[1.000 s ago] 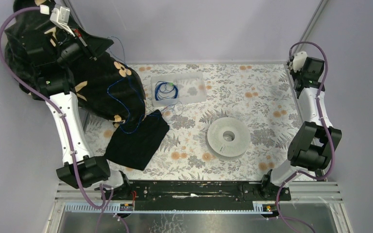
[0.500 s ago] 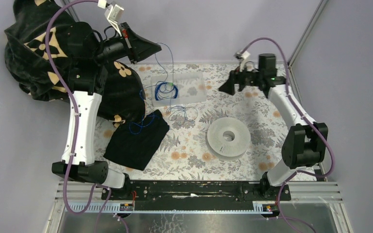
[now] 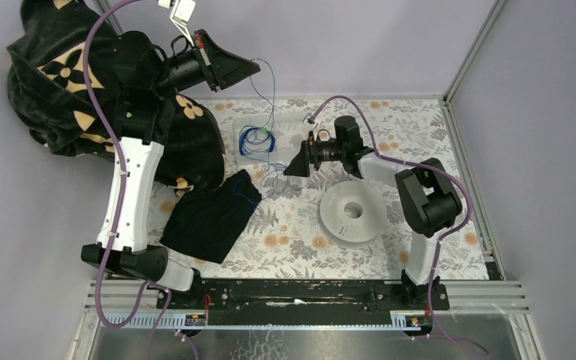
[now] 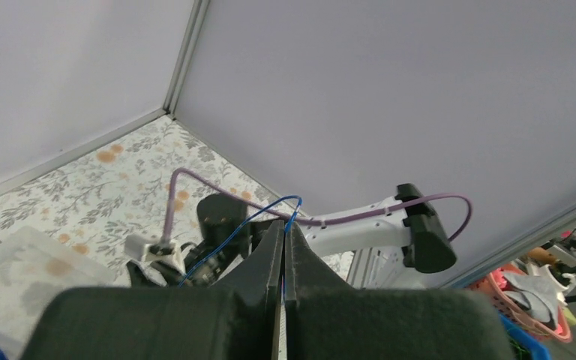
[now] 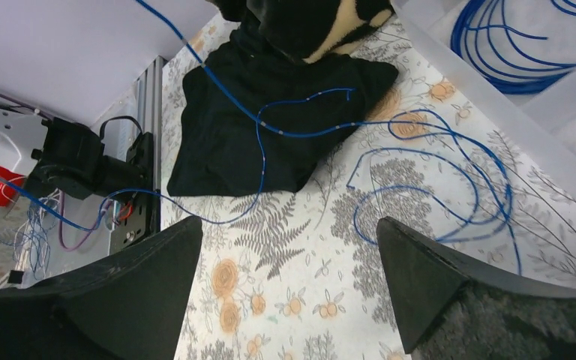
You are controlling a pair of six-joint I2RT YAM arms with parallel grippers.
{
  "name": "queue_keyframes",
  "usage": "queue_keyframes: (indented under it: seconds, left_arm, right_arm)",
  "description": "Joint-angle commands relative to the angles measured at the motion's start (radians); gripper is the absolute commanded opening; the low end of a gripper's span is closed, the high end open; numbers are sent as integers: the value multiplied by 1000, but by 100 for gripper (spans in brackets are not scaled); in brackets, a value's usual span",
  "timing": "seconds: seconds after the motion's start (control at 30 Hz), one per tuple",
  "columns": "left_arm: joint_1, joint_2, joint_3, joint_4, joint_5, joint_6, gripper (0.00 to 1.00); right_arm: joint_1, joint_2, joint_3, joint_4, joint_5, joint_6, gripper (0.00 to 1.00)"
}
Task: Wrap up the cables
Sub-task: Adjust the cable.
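The cables (image 3: 257, 139) are thin blue wires. A tight coil (image 5: 495, 45) of them lies in a clear tray (image 3: 300, 142) near the worktop's far edge, left of its middle. One strand (image 4: 247, 221) rises from the tray to the left gripper (image 4: 285, 225), which hangs high over the far edge, its fingers pinched together on the wire. Looser loops (image 5: 435, 165) sprawl on the flowered cover just on the near side of the tray. A further length trails from them across a black cloth (image 3: 210, 217) that lies towards the near-left corner.

The right gripper (image 5: 289, 232) hovers low over the loose loops, beside the tray's near edge. Its fingers are spread wide and touch no wire. Seen from above, it points towards the left edge.

A white reel (image 3: 352, 212) lies flat on the near side of the right gripper, right of the worktop's middle. A dark bundle of fabric (image 3: 52, 90) with tan flower marks is heaped at the far-left corner, behind the left arm.
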Motion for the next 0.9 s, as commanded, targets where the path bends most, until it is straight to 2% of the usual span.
queue_keyframes:
  seconds: [0.0,0.43,0.63,0.73,0.87]
  left_arm:
    - [-6,7,-5,129,23,-136,0]
    - [-6,-10,-88,170,24,-178,0]
    - [-5,-11,-78,155,24,-157,0]
    - [-4,-6,-70,131,18,-130,0]
    - [21,1,-33,70,7,-61,0]
  right_arm:
    - [54,20,31,208,39,98,94]
    - [127,187,264,40,62,8,93]
    - [151,250,386,-105,17,-68,87]
    - [159,267,414,-145,4,-83,73]
    - [149,247,425,-278,20,-176,36]
